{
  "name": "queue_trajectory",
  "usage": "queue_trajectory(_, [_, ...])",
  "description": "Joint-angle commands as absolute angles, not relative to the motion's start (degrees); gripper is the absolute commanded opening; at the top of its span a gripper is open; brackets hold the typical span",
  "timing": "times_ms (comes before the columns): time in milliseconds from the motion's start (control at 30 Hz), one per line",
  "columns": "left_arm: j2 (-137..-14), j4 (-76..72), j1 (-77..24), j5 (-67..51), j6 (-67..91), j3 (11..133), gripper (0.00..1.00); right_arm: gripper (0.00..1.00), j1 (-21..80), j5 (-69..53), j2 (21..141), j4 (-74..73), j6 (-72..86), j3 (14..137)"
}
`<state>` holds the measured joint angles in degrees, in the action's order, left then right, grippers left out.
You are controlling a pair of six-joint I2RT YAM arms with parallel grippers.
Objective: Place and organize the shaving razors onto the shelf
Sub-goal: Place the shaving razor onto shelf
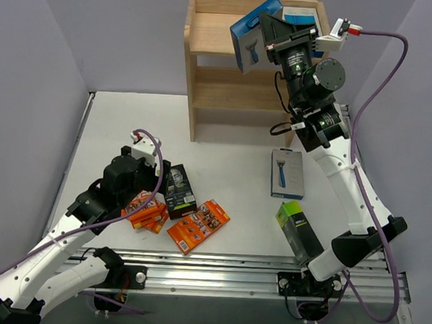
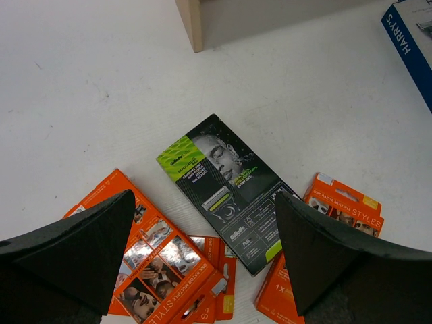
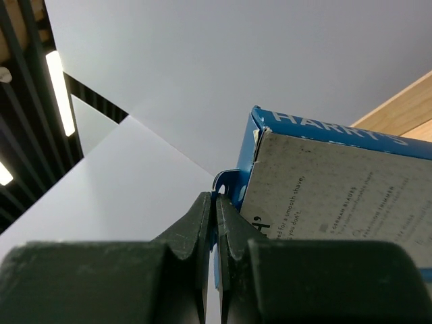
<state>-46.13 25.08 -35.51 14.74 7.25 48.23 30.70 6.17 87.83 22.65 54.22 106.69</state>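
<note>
Left gripper: jaws spread wide, nothing between them, aimed down at the table.
Directly below left gripper: black box with a lime-green corner, lying flat, printed face up, between the two fingers in the wrist view.
Beneath one finger: orange packs, several overlapping in a heap just beside the black box.
Beneath the other finger: single orange pack, flat, touching the black box's end.
Right gripper: jaws pressed together on the hang tab of the held blue box, which is carried clear of the table.
Held blue box: tilted, at the level of the top tier; contact with the wood cannot be determined.
Just beyond right gripper: shelf, light wood, two tiers.
Beside right gripper's wrist: second blue box, resting on the top tier.
Behind right gripper, toward its arm base: third blue box, flat on the table, razor picture up.
Farther back, near that base: black-and-green box.
</note>
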Motion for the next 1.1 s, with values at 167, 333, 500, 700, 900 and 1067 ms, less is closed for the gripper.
queue_trajectory(167, [-47.1,23.1,-36.4,14.3,7.3,48.2,0.94,0.00,25.1,-2.4,93.6,36.6,64.8,112.9])
queue_trajectory(333, [-47.8,23.0,-36.8,14.0,7.4,48.2,0.94,0.00,24.4,-4.7,97.8,38.0,67.9,117.4])
queue_trajectory(500, [-48.0,23.0,-37.3,14.0,7.5,48.2,0.94,0.00,23.7,-5.2,100.0,38.7,70.5,120.3])
queue_trajectory(700, [-48.1,23.1,-37.5,14.3,7.4,48.2,0.94,0.00,22.1,-6.1,101.6,41.3,74.4,120.0])
queue_trajectory(900, [-47.9,23.1,-37.6,14.2,7.4,48.2,0.94,0.00,21.4,-4.4,97.8,42.8,75.4,110.9])
queue_trajectory(1067, [-47.9,23.1,-37.9,14.3,7.4,48.1,0.94,0.00,20.3,-1.7,93.3,44.3,76.5,101.4])
